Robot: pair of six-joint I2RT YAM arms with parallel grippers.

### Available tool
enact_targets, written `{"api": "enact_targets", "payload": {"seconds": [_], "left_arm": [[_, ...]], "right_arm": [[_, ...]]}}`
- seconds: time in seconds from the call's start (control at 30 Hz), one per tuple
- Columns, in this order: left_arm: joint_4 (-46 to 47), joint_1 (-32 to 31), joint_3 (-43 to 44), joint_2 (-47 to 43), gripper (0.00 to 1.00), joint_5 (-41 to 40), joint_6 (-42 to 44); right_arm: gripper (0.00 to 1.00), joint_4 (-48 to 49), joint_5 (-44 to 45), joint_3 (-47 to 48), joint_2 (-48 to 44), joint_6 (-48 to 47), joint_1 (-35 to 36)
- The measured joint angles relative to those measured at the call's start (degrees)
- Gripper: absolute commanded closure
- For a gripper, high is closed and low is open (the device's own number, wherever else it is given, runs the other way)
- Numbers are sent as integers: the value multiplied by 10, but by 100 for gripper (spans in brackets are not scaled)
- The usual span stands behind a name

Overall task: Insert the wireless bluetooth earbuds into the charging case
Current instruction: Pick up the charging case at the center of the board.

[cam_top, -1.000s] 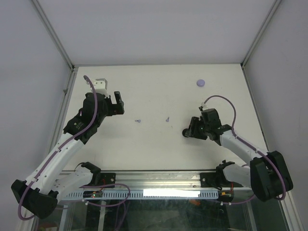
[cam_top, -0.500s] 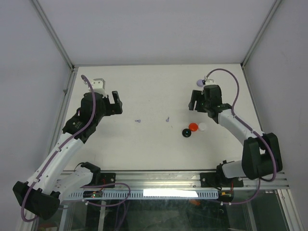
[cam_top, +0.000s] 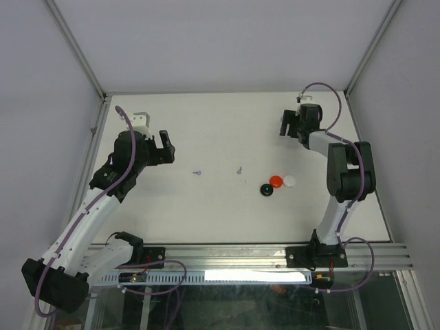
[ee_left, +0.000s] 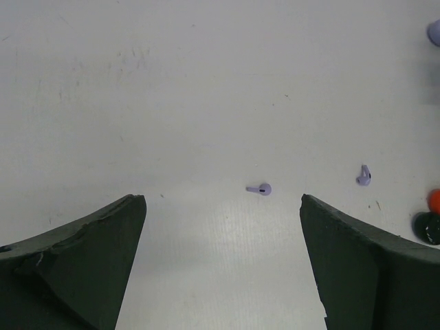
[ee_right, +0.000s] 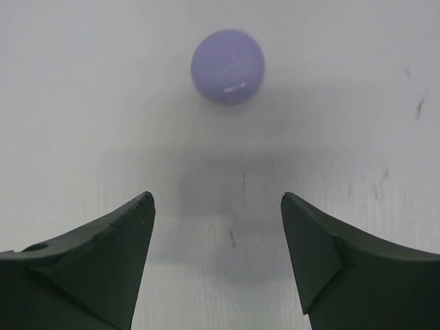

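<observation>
Two pale purple earbuds lie mid-table, one (cam_top: 197,172) left of the other (cam_top: 239,169). In the left wrist view the first (ee_left: 260,189) lies just beyond the gap between my fingers and the second (ee_left: 364,176) further right. My left gripper (cam_top: 168,148) (ee_left: 223,199) is open and empty, left of the earbuds. My right gripper (cam_top: 285,127) (ee_right: 216,196) is open and empty at the back right. A round pale purple disc (ee_right: 227,66) lies on the table just ahead of its fingers. In the top view this disc is hidden under the gripper.
A black disc (cam_top: 266,189), a red disc (cam_top: 276,181) and a white disc (cam_top: 289,181) lie together right of centre. The red (ee_left: 434,199) and black (ee_left: 427,227) ones show at the left wrist view's right edge. Metal frame posts run along the table's sides.
My right arm has swung from beside the three discs to the back right, above the purple disc, uncovering the red and white discs. The left arm has barely moved.
</observation>
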Motion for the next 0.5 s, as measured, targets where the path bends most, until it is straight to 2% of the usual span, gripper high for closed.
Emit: {"api": "enact_targets", "payload": {"seconds": [0.3, 0.5], "left_arm": [[4, 26, -1, 31, 1, 31, 1], [9, 47, -1, 46, 1, 51, 1]], "right_arm": [[29, 38, -20, 144, 135, -108, -11], [32, 28, -46, 194, 198, -155, -14]]}}
